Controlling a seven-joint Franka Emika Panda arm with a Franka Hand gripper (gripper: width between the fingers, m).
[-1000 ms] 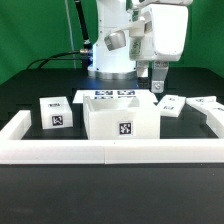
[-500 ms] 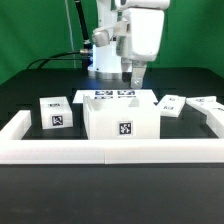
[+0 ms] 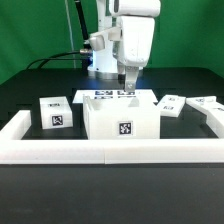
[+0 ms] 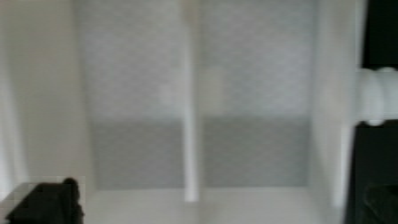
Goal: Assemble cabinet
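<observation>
The cabinet's white box body (image 3: pixel 120 120) stands in the middle of the table, one tag on its front. My gripper (image 3: pixel 128 82) hangs open just above its back edge, apart from it and holding nothing. A smaller white cube part (image 3: pixel 55 112) sits at the exterior view's left. Two flat white parts (image 3: pixel 170 103) (image 3: pixel 207 103) lie at the exterior view's right. The wrist view is filled by the blurred white box body (image 4: pixel 143 110), with a raised rib running down its middle. My dark fingertips (image 4: pixel 45 200) stand wide apart at the frame's edges, with nothing gripped between them.
The marker board (image 3: pixel 110 95) lies flat behind the box body. A long low white border wall (image 3: pixel 100 152) runs along the front and up both sides. The arm's white base (image 3: pixel 105 60) stands at the back, with black cables beside it.
My gripper has moved toward the exterior view's left, from above the flat parts to above the back of the box body. It stayed open. No part has moved.
</observation>
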